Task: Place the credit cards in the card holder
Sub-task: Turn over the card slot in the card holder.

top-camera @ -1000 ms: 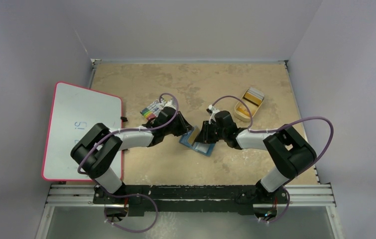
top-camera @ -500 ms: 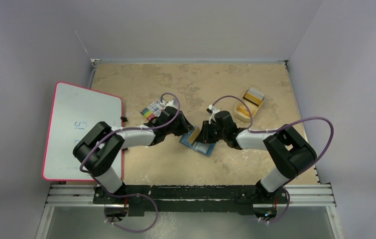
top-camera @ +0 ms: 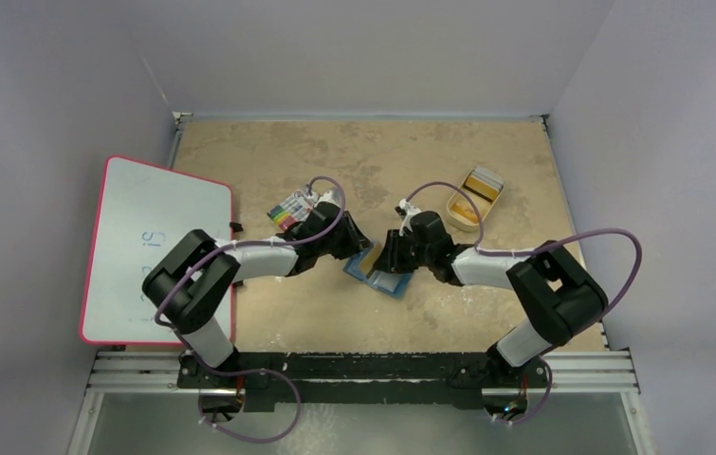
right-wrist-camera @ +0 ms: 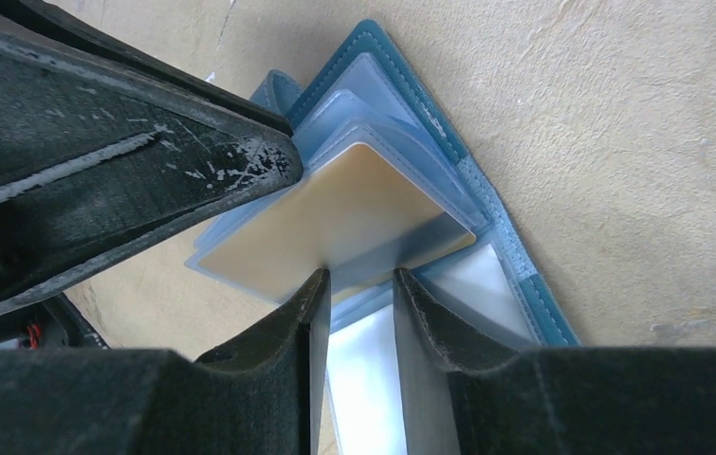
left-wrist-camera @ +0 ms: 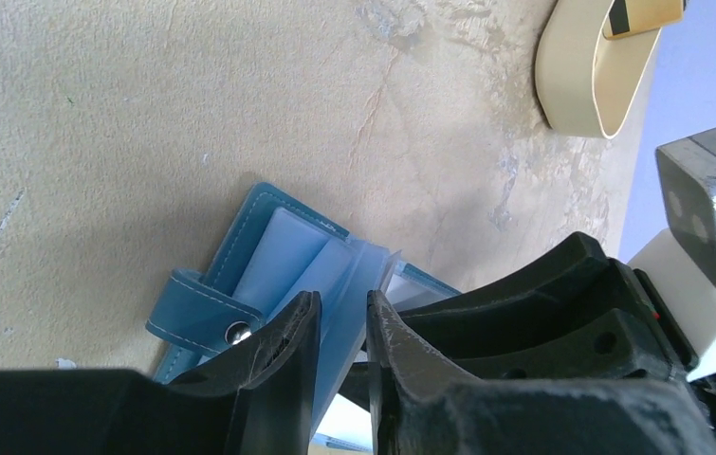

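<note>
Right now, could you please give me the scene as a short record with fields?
wallet: open, in the centre, clear sleeves fanned up
card: orange-yellow, already inside one sleeve
left gripper: jaws slightly apart, sleeves between them; grip unclear
right gripper: jaws slightly apart at the edge of the card's sleeve
tray: back right, more cards in it
pack: striped, beside the left arm
whiteboard: at the left
</note>
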Controlling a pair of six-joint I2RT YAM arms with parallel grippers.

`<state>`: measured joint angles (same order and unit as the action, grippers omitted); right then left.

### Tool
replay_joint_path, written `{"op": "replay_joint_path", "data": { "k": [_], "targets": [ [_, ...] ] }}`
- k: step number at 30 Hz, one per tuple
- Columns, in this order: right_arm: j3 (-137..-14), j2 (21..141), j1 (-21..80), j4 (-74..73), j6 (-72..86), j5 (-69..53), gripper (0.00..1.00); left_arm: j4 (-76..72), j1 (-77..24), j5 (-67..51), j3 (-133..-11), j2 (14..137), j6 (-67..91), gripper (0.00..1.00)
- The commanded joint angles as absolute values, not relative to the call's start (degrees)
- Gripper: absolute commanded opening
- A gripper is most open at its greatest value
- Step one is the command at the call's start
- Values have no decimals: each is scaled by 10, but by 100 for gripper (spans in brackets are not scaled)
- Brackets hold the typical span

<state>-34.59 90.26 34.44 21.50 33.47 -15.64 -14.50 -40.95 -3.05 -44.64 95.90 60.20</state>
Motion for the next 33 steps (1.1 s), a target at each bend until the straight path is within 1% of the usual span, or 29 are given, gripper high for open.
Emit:
{"op": "replay_joint_path", "data": {
  "k": [1, 4, 7, 24, 33],
  "targets": [
    [-349, 869, 343, 206, 336, -135, 36, -130, -417, -45, -464, 968, 584, 24],
    [-355, 862, 343, 199, 343, -130, 42, -127, -417, -43, -465, 970, 582, 24],
    [-355, 854, 342, 190, 348, -120, 43, -126, -418, -43, -467, 971, 582, 25],
    [-326, 809, 332, 155, 353, -82, 44, -123, -429, -54, -485, 980, 579, 27],
    [-294, 784, 331, 150, 354, -57, 43, -107, -443, -53, -502, 965, 577, 27]
  ]
}}
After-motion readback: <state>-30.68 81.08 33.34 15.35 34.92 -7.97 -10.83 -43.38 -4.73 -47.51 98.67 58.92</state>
